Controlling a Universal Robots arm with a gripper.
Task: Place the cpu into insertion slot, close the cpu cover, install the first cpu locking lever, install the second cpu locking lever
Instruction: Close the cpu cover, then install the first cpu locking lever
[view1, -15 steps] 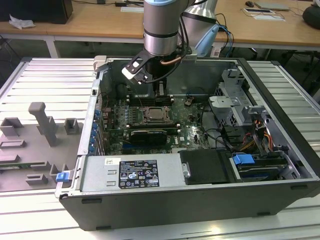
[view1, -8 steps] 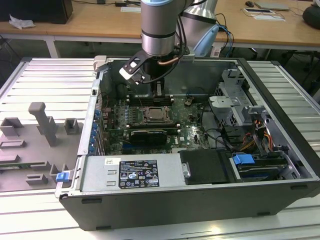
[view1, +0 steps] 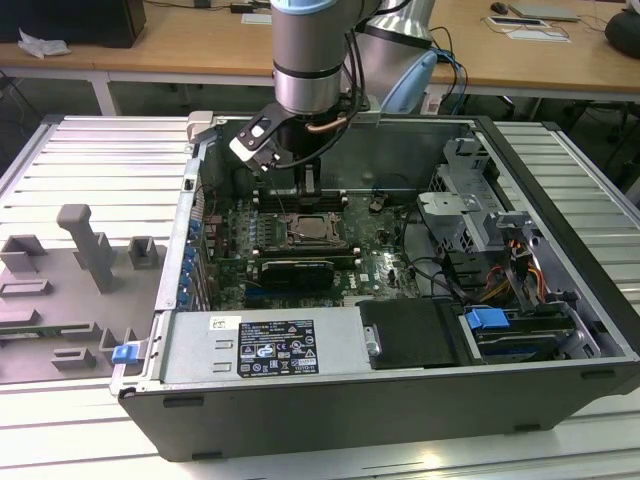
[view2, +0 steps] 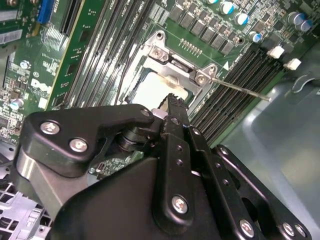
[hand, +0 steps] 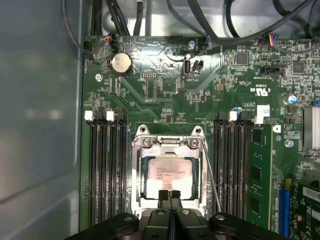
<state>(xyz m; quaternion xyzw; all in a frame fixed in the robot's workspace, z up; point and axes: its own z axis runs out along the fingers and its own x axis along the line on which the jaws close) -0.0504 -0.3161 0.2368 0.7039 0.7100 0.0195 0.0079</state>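
Ribbed metal desk beneath a dark computer case, laid on its side with the panel off. Inside the case: green motherboard flat on the floor, a silver labelled box along the near wall, a drive cage at the exterior view's right. Grey robot arm reaching down from above, black gripper low over the middle of the board. Gripper fingers pressed together with nothing between them, tips poised over one edge of the socket in both wrist views; touching it or not, impossible to tell. Silvery cpu cover down flat on the socket, framing the pale cpu seated in its cut-out, just beyond the fingertips. Thin wire lever alongside the socket, between it and the memory slots.
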